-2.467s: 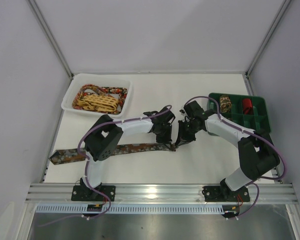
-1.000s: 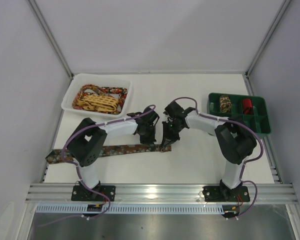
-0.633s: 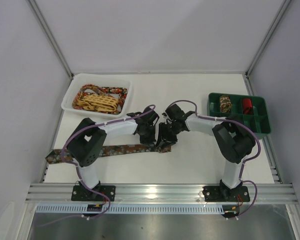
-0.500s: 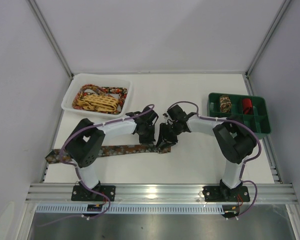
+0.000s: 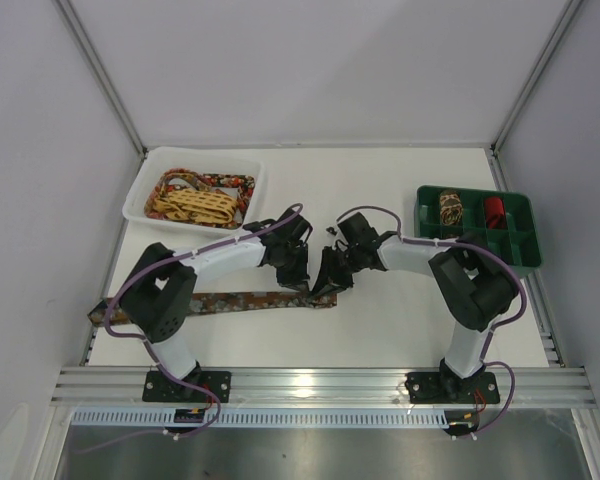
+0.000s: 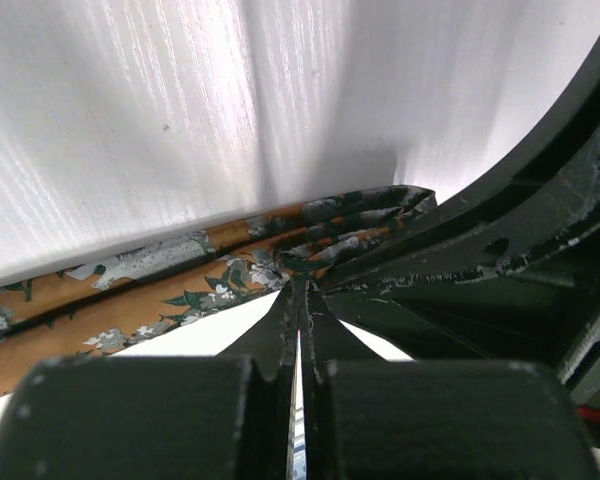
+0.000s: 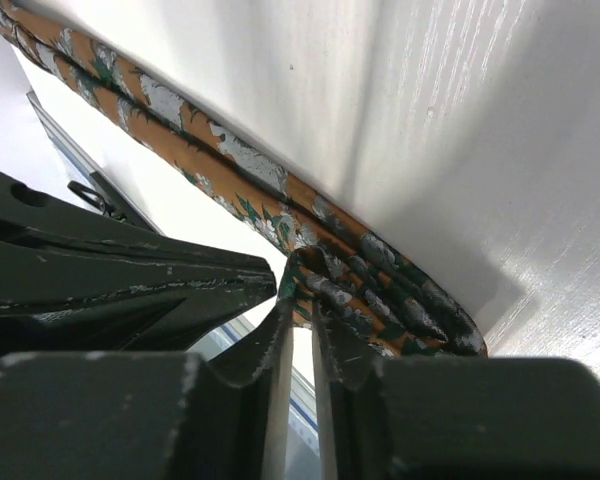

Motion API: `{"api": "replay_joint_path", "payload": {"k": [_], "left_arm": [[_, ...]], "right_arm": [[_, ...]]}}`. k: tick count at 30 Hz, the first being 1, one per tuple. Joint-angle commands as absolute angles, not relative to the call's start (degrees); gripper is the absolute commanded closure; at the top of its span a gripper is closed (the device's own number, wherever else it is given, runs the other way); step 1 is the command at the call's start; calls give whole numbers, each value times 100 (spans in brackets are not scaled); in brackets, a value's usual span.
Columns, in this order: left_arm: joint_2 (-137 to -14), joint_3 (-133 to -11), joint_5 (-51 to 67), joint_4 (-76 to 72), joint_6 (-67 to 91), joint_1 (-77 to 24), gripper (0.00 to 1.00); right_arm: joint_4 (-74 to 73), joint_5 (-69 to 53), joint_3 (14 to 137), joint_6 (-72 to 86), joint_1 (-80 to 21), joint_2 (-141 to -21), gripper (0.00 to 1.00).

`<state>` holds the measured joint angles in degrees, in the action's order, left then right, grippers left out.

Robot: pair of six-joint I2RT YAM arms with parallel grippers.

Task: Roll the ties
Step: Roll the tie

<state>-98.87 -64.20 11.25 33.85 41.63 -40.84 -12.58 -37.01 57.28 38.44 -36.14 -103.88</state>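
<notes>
Clamps the left pincer shut on the folded end of the brown floral tie; nips a raised fold there with the right pincer, jaws nearly closed on the cloth. Lays the rest of the strip flat on the tabletop, trailing left; stores two rolled ties in the green tray far right.

The white table carries three things. A shallow white tray sits at the back left corner. A green box with compartments sits near the right edge. A long brown and orange flowered tie lies flat from the left edge toward the middle, where its end is folded over itself. A metal rail runs along the near edge.
</notes>
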Motion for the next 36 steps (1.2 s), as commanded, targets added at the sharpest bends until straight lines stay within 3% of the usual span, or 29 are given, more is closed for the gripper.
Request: {"api": "replay_joint_path", "payload": {"k": [1, 6, 21, 24, 26, 30, 36], "left_arm": [[-9562, -6372, 1336, 3261, 4245, -4043, 100], [-9571, -6346, 1458, 3208, 4289, -4052, 99], [-9870, -6091, 1600, 2927, 4351, -4131, 100], [-9967, -6091, 1512, 2944, 4289, -4122, 99], [-10037, -6091, 1494, 2953, 4263, -4122, 100], [-10020, -6082, 1415, 2988, 4210, -4113, 99], [-10072, -6064, 1362, 3050, 4140, -4105, 99]], "right_arm": [[-1011, -3815, 5616, 3990, -3612, -10204, 84], [-967, -3771, 5607, 3973, -3621, -10283, 100], [-1501, -3700, 5870, 3841, -3656, -10337, 100], [-2036, -3481, 6002, 3595, -3613, -10108, 90], [-2258, -3366, 6047, 3420, -3481, -9845, 76], [-2854, -3322, 6012, 3024, -3068, -9475, 60], [-2769, -3700, 5617, 2531, -2716, -9396, 35]]}}
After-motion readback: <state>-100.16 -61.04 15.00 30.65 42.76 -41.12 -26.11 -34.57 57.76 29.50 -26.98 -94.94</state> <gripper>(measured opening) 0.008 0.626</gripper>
